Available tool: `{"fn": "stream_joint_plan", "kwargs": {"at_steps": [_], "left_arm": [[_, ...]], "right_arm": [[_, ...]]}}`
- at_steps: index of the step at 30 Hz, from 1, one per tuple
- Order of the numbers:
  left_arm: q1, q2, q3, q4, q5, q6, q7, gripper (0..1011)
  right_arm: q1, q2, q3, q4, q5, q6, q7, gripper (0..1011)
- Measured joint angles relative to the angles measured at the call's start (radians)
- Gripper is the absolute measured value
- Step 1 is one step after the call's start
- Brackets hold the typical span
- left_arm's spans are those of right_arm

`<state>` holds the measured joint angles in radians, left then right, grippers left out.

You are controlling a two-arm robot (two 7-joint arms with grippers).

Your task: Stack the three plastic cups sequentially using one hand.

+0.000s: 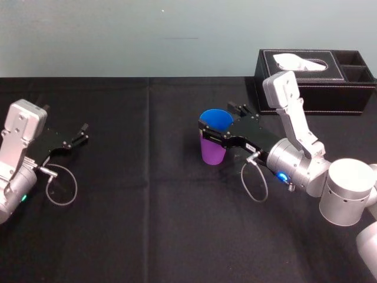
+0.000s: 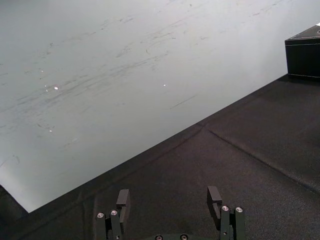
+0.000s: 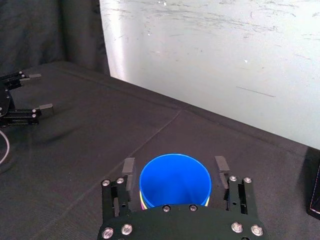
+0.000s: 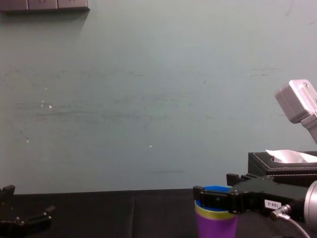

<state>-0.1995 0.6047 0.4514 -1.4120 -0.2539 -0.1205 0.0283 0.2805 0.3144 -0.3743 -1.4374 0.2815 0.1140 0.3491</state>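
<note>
Judging by their thin, smooth, tapered walls, the 3 plastic cups [image 1: 212, 154] look light, slick and slightly springy, easy to squash or tip with a hard pinch. They stand nested near the middle of the black surface [image 1: 147, 224]: the blue cup [image 3: 174, 181] inside the yellow-green cup [image 4: 213, 214], and that inside the purple cup [image 4: 218, 229]. The right gripper [image 3: 175, 166] straddles the blue rim, its fingers [image 3: 128, 167] spread with a sliver of gap on either side — gripping nothing. A hold seems best taken gently across the upper wall, just under the rim. The left gripper [image 2: 169, 192] lies parked at far left, fingers apart. A small white label [image 4: 271, 204] on the right gripper carries marks too small to read — the tissue box [image 1: 330, 82] shows no writing.
</note>
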Motion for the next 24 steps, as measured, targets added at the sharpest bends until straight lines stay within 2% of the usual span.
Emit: {"fn": "stream_joint_plan", "kwargs": {"at_steps": [2, 4, 8, 13, 18, 20, 24], "left_arm": [[0.000, 0.000, 0.000, 0.000, 0.000, 0.000, 0.000, 1011], [0.000, 0.000, 0.000, 0.000, 0.000, 0.000, 0.000, 1011], [0.000, 0.000, 0.000, 0.000, 0.000, 0.000, 0.000, 1011], [0.000, 0.000, 0.000, 0.000, 0.000, 0.000, 0.000, 1011], [0.000, 0.000, 0.000, 0.000, 0.000, 0.000, 0.000, 1011], [0.000, 0.000, 0.000, 0.000, 0.000, 0.000, 0.000, 1011], [0.000, 0.000, 0.000, 0.000, 0.000, 0.000, 0.000, 1011]], "right_arm": [[0.000, 0.000, 0.000, 0.000, 0.000, 0.000, 0.000, 985], [0.000, 0.000, 0.000, 0.000, 0.000, 0.000, 0.000, 1003], [-0.009, 0.002, 0.013, -0.012, 0.015, -0.008, 0.006, 1000], [-0.036, 0.010, 0.053, -0.055, 0.048, -0.026, -0.002, 1000], [-0.071, 0.017, 0.084, -0.091, 0.036, -0.044, -0.052, 1000], [-0.102, 0.017, 0.111, -0.111, 0.024, -0.042, -0.095, 1000], [-0.132, 0.006, 0.143, -0.109, 0.002, -0.057, -0.144, 1000]]}}
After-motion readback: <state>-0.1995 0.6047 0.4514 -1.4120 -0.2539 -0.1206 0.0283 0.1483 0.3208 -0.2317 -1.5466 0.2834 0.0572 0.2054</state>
